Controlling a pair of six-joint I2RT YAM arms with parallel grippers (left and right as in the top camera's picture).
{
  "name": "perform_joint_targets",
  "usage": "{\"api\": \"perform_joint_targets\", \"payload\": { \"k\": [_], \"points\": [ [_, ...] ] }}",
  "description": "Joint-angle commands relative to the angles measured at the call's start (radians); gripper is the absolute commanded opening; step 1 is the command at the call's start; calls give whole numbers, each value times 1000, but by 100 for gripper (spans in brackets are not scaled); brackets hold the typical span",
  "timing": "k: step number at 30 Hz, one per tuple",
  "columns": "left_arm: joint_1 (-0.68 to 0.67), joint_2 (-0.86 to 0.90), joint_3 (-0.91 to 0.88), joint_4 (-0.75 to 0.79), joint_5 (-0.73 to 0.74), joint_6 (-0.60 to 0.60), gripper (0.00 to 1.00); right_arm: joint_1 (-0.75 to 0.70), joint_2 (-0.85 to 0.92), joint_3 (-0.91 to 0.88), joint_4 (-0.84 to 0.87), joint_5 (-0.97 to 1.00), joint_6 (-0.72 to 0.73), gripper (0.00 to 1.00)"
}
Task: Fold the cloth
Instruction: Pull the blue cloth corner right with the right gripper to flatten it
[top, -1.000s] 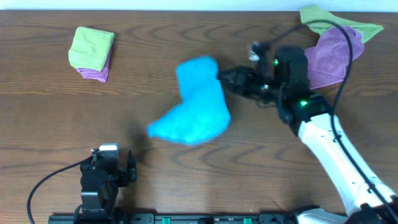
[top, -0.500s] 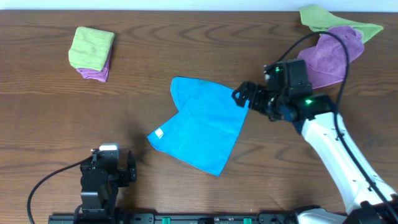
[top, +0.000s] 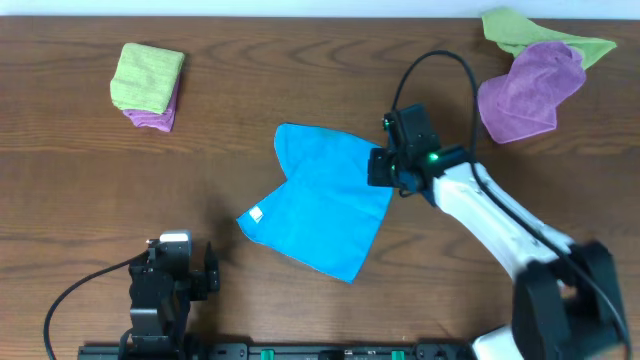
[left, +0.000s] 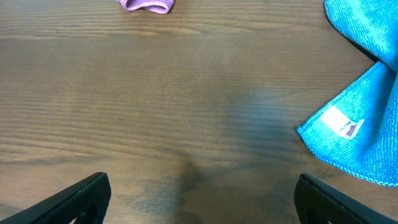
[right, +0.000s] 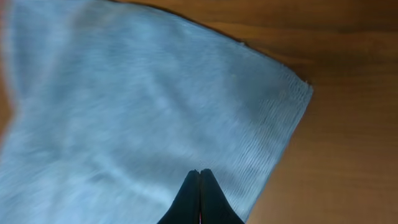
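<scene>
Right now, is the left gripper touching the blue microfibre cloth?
No, the left gripper sits apart from the blue cloth, bare wood between.

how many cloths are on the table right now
5. The blue cloth is spread mid-table; folded green sits on folded purple, far left; loose green and loose purple are far right. Others could be hidden under those piles.
</scene>
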Motion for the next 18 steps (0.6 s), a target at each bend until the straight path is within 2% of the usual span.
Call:
{"api": "perform_joint_targets", "payload": {
  "k": [1, 18],
  "points": [
    [0, -6, -6, -4, -21, 3, 95, -2, 77, 6, 32, 50, -17, 1],
    [0, -6, -6, -4, -21, 3, 95, -22, 275, 6, 191, 140, -18, 1]
  ]
}}
